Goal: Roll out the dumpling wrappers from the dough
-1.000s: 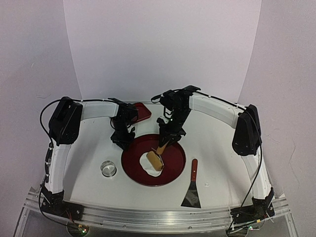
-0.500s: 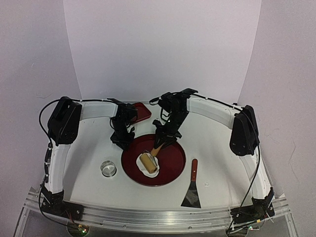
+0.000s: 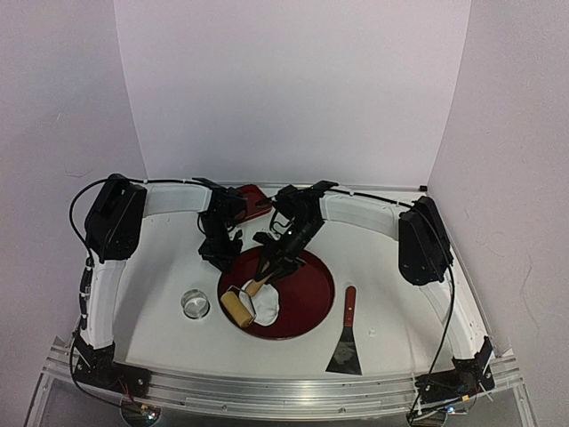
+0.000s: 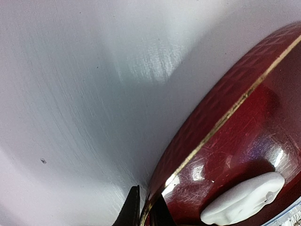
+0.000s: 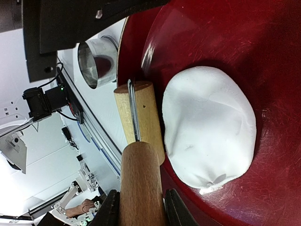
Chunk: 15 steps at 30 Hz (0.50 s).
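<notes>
The dough (image 3: 266, 308) is a flat, roughly oval white sheet in the near-left part of the round red tray (image 3: 307, 307). It also shows in the right wrist view (image 5: 209, 134) and in the left wrist view (image 4: 244, 200). My right gripper (image 3: 274, 265) (image 5: 141, 212) is shut on the wooden handle (image 5: 141, 183) of a rolling pin. The pin's roller (image 3: 236, 308) (image 5: 139, 117) lies against the dough's left edge. My left gripper (image 3: 224, 256) (image 4: 146, 215) is shut on the tray's rim (image 4: 221, 117) at its far-left side. No round dumpling wrapper is in view.
A shiny metal ring cutter (image 3: 195, 304) (image 5: 96, 61) stands on the table left of the tray. A scraper with a red handle (image 3: 346, 342) lies to the tray's right. A dark red object (image 3: 254, 201) sits at the back behind the arms.
</notes>
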{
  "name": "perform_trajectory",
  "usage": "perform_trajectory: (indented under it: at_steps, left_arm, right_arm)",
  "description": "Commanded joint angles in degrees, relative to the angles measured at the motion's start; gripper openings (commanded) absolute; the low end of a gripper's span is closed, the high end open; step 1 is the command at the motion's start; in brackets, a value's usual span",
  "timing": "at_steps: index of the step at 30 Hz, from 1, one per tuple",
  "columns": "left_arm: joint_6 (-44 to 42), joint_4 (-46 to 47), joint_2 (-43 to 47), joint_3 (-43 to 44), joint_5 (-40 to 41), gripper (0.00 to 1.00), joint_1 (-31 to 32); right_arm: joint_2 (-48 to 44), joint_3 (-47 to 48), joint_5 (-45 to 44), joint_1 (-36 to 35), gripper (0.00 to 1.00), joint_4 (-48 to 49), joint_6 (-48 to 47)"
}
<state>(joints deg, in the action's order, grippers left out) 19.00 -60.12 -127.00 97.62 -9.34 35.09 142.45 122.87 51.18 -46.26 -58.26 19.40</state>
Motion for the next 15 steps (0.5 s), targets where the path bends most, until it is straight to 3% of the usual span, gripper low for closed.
perform_trajectory:
  at_steps: [1,15]
  left_arm:
    - [5.35,2.38,-3.12,-3.0,-2.34,0.0,2.01]
    - [4.57,2.79,-2.89,-3.06,1.43,0.0,2.0]
  right_arm:
    - [13.37,-9.71,-41.61,-3.3,0.0,-10.25,0.54]
    - [-1.62,-15.98,-48.56,6.23,0.0,-12.26,0.12]
